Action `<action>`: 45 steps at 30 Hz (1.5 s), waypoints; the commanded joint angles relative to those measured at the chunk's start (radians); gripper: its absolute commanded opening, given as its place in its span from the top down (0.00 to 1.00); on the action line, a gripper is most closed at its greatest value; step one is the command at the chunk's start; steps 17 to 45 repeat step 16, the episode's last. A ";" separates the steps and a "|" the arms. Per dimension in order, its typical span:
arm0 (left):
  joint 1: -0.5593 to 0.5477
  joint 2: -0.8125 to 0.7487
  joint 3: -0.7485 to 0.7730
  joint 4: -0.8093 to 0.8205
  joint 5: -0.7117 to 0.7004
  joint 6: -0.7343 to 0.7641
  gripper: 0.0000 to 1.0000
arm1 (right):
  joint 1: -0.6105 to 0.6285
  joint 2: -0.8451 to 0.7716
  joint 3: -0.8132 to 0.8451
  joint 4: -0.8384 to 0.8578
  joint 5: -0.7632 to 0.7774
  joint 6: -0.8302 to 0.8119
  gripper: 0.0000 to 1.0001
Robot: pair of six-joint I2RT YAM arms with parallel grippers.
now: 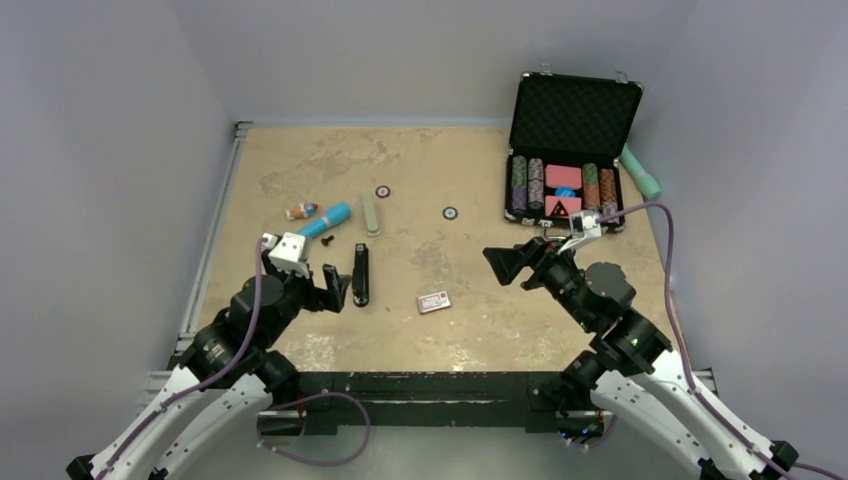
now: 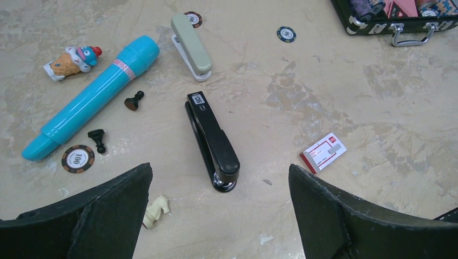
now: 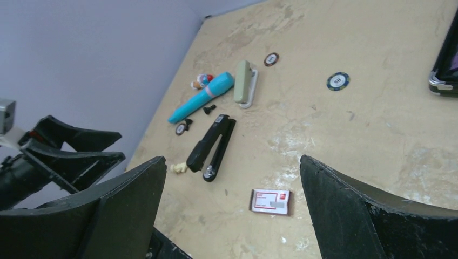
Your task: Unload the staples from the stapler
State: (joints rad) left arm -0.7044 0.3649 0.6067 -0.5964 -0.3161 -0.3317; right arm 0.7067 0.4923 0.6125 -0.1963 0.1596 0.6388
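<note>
Just two staplers [image 2: 211, 141] [image 2: 191, 46], one staple box [image 2: 323, 152].

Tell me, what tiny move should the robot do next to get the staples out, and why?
Probably the left gripper should lower onto the black stapler and close on it. Both grippers are open and empty. The stapler lies shut on the table just ahead of the left gripper, and the right gripper is farther away.

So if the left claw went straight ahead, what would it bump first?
Probably the black stapler: the left claw points right at it, open, though depth is unclear.
</note>
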 commanded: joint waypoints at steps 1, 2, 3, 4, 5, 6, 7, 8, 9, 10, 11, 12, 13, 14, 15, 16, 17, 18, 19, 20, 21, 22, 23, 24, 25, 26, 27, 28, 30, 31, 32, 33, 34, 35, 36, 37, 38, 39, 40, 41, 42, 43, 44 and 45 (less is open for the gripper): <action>0.003 -0.007 -0.013 0.056 0.009 -0.018 0.00 | 0.001 -0.023 0.005 0.054 -0.036 0.038 0.01; 0.003 -0.007 -0.012 0.055 0.008 -0.019 0.00 | 0.001 -0.017 0.010 0.044 -0.031 0.041 0.01; 0.003 -0.007 -0.012 0.052 0.005 -0.022 0.00 | 0.001 -0.013 0.010 0.040 -0.031 0.044 0.01; 0.003 -0.009 -0.013 0.051 0.001 -0.024 0.00 | 0.001 -0.009 0.011 0.038 -0.032 0.046 0.01; 0.002 -0.010 -0.014 0.049 -0.002 -0.028 0.00 | 0.001 -0.007 0.011 0.039 -0.035 0.046 0.01; 0.002 -0.011 -0.015 0.049 -0.005 -0.030 0.00 | 0.001 -0.006 0.010 0.041 -0.039 0.045 0.01; 0.002 -0.013 -0.016 0.047 -0.008 -0.032 0.00 | 0.002 -0.005 0.009 0.042 -0.041 0.045 0.01; 0.003 -0.015 -0.016 0.046 -0.011 -0.035 0.00 | 0.001 -0.004 0.009 0.042 -0.043 0.044 0.01; 0.003 -0.015 -0.016 0.046 -0.012 -0.036 0.00 | 0.002 -0.005 0.008 0.041 -0.042 0.045 0.01; 0.003 -0.015 -0.017 0.045 -0.015 -0.039 0.00 | 0.001 -0.006 0.008 0.043 -0.042 0.046 0.01; 0.003 -0.016 -0.018 0.044 -0.018 -0.042 0.00 | 0.001 -0.005 0.006 0.043 -0.043 0.048 0.01; 0.002 -0.015 -0.018 0.041 -0.020 -0.045 0.00 | 0.001 -0.003 0.005 0.045 -0.042 0.051 0.01; 0.002 -0.015 -0.017 0.040 -0.021 -0.046 0.00 | 0.002 0.001 0.005 0.044 -0.039 0.053 0.01; 0.003 -0.016 -0.018 0.041 -0.023 -0.047 0.00 | 0.001 0.006 0.007 0.039 -0.037 0.052 0.01; 0.003 -0.016 -0.019 0.040 -0.024 -0.048 0.00 | 0.000 0.011 0.010 0.037 -0.037 0.053 0.01; 0.003 -0.015 -0.019 0.040 -0.025 -0.050 0.00 | 0.001 0.016 0.014 0.034 -0.036 0.052 0.01; 0.003 -0.015 -0.019 0.040 -0.025 -0.050 0.00 | 0.001 0.016 0.014 0.034 -0.036 0.052 0.01; 0.003 -0.015 -0.019 0.040 -0.025 -0.050 0.00 | 0.001 0.016 0.014 0.034 -0.036 0.052 0.01; 0.003 -0.015 -0.019 0.040 -0.025 -0.050 0.00 | 0.001 0.016 0.014 0.034 -0.036 0.052 0.01; 0.003 -0.015 -0.019 0.040 -0.025 -0.050 0.00 | 0.001 0.016 0.014 0.034 -0.036 0.052 0.01; 0.003 -0.015 -0.019 0.040 -0.025 -0.050 0.00 | 0.001 0.016 0.014 0.034 -0.036 0.052 0.01; 0.003 -0.015 -0.019 0.040 -0.025 -0.050 0.00 | 0.001 0.016 0.014 0.034 -0.036 0.052 0.01; 0.003 -0.015 -0.019 0.040 -0.025 -0.050 0.00 | 0.001 0.016 0.014 0.034 -0.036 0.052 0.01; 0.003 -0.015 -0.019 0.040 -0.025 -0.050 0.00 | 0.001 0.016 0.014 0.034 -0.036 0.052 0.01; 0.003 -0.015 -0.019 0.040 -0.025 -0.050 0.00 | 0.001 0.016 0.014 0.034 -0.036 0.052 0.01; 0.003 -0.015 -0.019 0.040 -0.025 -0.050 0.00 | 0.001 0.016 0.014 0.034 -0.036 0.052 0.01; 0.003 -0.015 -0.019 0.040 -0.025 -0.050 0.00 | 0.001 0.016 0.014 0.034 -0.036 0.052 0.01; 0.003 -0.015 -0.019 0.040 -0.025 -0.050 0.00 | 0.001 0.016 0.014 0.034 -0.036 0.052 0.01; 0.003 -0.015 -0.019 0.040 -0.025 -0.050 0.00 | 0.001 0.016 0.014 0.034 -0.036 0.052 0.01; 0.003 -0.015 -0.019 0.040 -0.025 -0.050 0.00 | 0.001 0.016 0.014 0.034 -0.036 0.052 0.01; 0.003 -0.015 -0.019 0.040 -0.025 -0.050 0.00 | 0.001 0.016 0.014 0.034 -0.036 0.052 0.01; 0.003 -0.015 -0.019 0.040 -0.025 -0.050 0.00 | 0.001 0.016 0.014 0.034 -0.036 0.052 0.01; 0.003 -0.015 -0.019 0.040 -0.025 -0.050 0.00 | 0.001 0.016 0.014 0.034 -0.036 0.052 0.01; 0.003 -0.015 -0.019 0.040 -0.025 -0.050 0.00 | 0.001 0.016 0.014 0.034 -0.036 0.052 0.01; 0.003 -0.015 -0.019 0.040 -0.025 -0.050 0.00 | 0.001 0.016 0.014 0.034 -0.036 0.052 0.01; 0.003 -0.015 -0.019 0.040 -0.025 -0.050 0.00 | 0.001 0.016 0.014 0.034 -0.036 0.052 0.01; 0.003 -0.015 -0.019 0.040 -0.025 -0.050 0.00 | 0.001 0.016 0.014 0.034 -0.036 0.052 0.01; 0.003 -0.015 -0.019 0.040 -0.025 -0.050 0.00 | 0.001 0.016 0.014 0.034 -0.036 0.052 0.01; 0.003 -0.015 -0.019 0.040 -0.025 -0.050 0.00 | 0.001 0.016 0.014 0.034 -0.036 0.052 0.01; 0.003 -0.015 -0.019 0.040 -0.025 -0.050 0.00 | 0.001 0.016 0.014 0.034 -0.036 0.052 0.01; 0.003 -0.015 -0.019 0.040 -0.025 -0.050 0.00 | 0.001 0.016 0.014 0.034 -0.036 0.052 0.01; 0.003 -0.015 -0.019 0.040 -0.025 -0.050 0.00 | 0.001 0.016 0.014 0.034 -0.036 0.052 0.01; 0.003 -0.015 -0.019 0.040 -0.025 -0.050 0.00 | 0.001 0.016 0.014 0.034 -0.036 0.052 0.01; 0.003 -0.015 -0.019 0.040 -0.025 -0.050 0.00 | 0.001 0.016 0.014 0.034 -0.036 0.052 0.01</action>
